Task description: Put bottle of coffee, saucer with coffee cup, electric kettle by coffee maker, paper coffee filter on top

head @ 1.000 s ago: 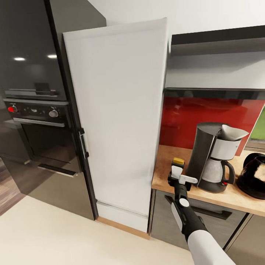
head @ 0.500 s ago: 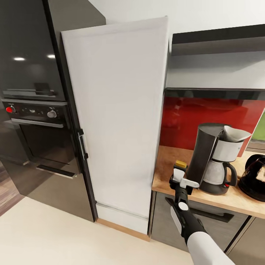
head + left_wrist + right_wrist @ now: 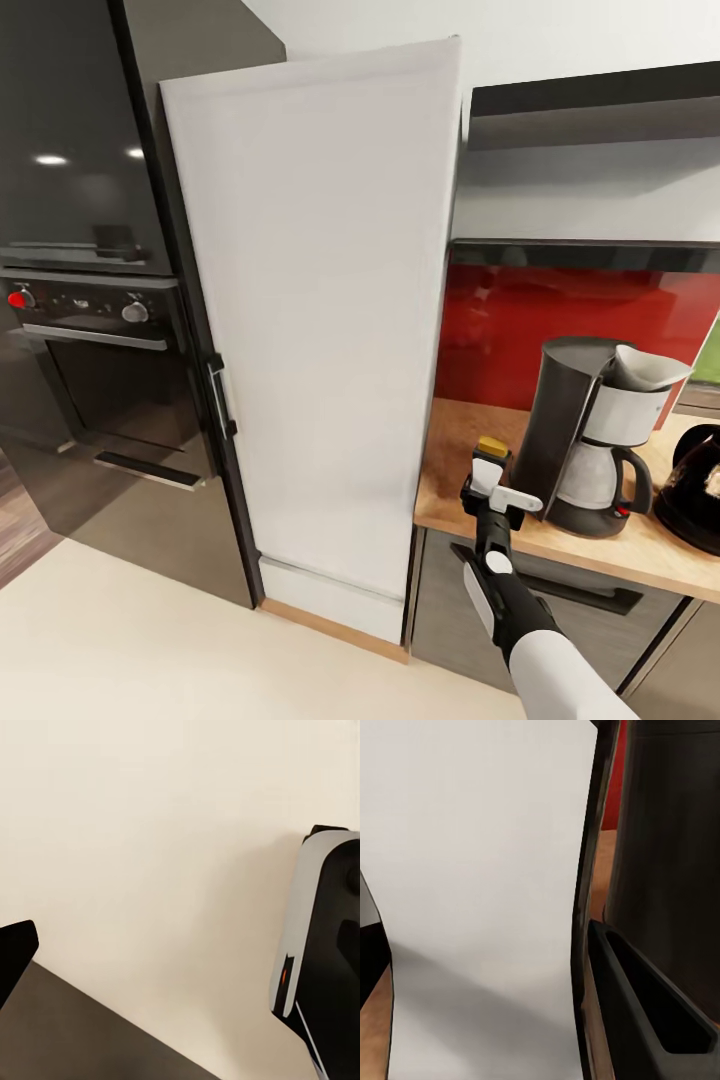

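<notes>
My right gripper (image 3: 491, 487) has its jaws closed on the bottle of coffee (image 3: 489, 449), low over the front edge of the worktop (image 3: 447, 490), just beside the coffee maker (image 3: 592, 440). I judge a sideways swing could knock the machine or shake the paper coffee filter (image 3: 648, 368) off its top; releasing here risks the bottle tipping off the edge. The electric kettle (image 3: 695, 488) sits beyond.

Home kitchen: built-in oven (image 3: 95, 345), red splashback (image 3: 560, 320), wood countertop (image 3: 470, 480), coffee maker (image 3: 590, 440)
</notes>
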{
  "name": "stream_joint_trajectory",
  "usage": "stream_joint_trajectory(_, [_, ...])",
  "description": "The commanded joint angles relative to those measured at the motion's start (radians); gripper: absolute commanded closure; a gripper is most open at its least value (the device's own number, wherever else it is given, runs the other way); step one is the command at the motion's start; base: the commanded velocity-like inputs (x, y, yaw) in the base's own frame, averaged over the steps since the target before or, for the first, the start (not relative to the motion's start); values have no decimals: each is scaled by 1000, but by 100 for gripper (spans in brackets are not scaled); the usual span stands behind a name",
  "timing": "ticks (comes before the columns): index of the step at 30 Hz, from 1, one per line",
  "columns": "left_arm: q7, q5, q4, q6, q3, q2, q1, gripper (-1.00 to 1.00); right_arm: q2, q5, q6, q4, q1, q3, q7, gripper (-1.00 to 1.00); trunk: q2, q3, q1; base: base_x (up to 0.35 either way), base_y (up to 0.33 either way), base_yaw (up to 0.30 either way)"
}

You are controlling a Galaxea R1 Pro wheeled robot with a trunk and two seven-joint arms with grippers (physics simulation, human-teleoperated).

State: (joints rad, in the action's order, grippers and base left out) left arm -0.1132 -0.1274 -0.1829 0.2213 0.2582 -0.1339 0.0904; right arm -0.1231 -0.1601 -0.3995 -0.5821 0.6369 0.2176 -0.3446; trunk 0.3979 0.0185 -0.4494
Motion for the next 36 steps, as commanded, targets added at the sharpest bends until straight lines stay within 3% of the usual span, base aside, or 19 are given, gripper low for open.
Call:
stream_joint_trajectory(1, [-2, -11, -1, 1, 5, 0, 0, -100, -1, -9, -2, 1, 1, 6, -2, 100, 2, 2, -1, 5, 0, 0])
stream_joint_trajectory(36, [-2, -11, -1, 1, 4, -1, 0, -100, -2, -9, -4, -2, 1, 5, -2, 100, 2, 2, -1, 5, 0, -47])
